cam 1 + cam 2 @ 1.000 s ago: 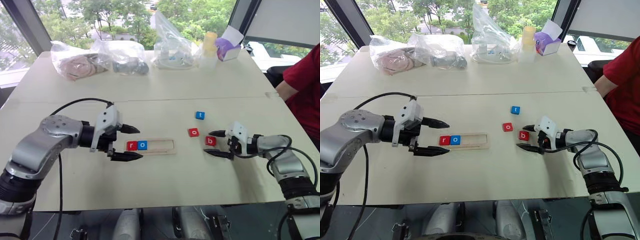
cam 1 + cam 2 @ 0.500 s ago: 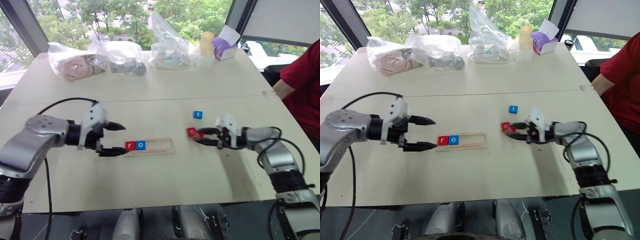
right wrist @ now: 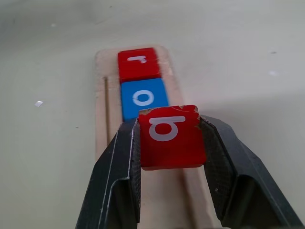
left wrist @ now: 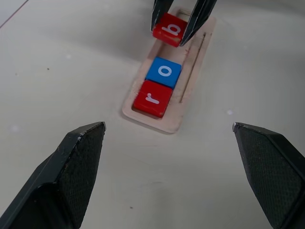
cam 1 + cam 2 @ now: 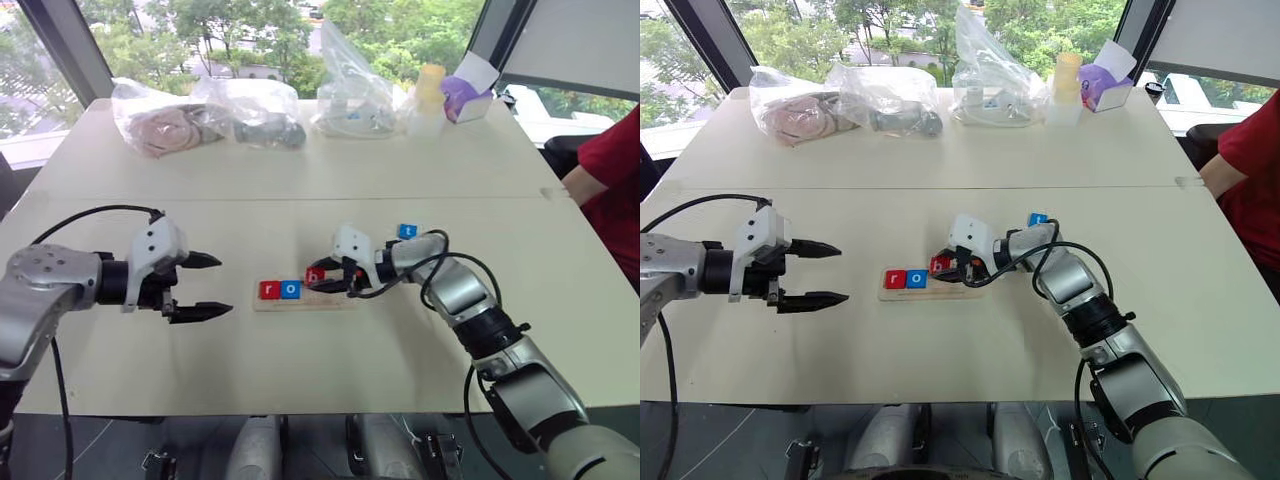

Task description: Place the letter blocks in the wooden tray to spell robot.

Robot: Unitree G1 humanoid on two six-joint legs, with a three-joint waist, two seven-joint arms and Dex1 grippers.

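The wooden tray [image 5: 330, 300] lies mid-table with a red "r" block [image 5: 268, 290] and a blue "o" block [image 5: 291, 290] side by side at its left end. My right gripper [image 5: 318, 278] is shut on the red "b" block [image 3: 171, 136]. It holds the block just above the tray groove, right beside the blue "o" [image 3: 142, 98]. A blue "t" block [image 5: 407, 231] rests on the table behind my right forearm. Left of the tray, my left gripper [image 5: 205, 286] hangs open and empty, pointing at the tray [image 4: 190, 62].
Plastic bags [image 5: 205, 112], a yellow cup [image 5: 428, 88] and a purple-and-white box [image 5: 470, 92] line the table's far side. A person in a red sleeve [image 5: 615, 165] sits at the right edge. Bare tabletop surrounds the tray in front.
My right gripper shut on the "b" block and carried it left from the table to above the tray. My left gripper drew back leftward from the tray, still open. The head camera shifted.
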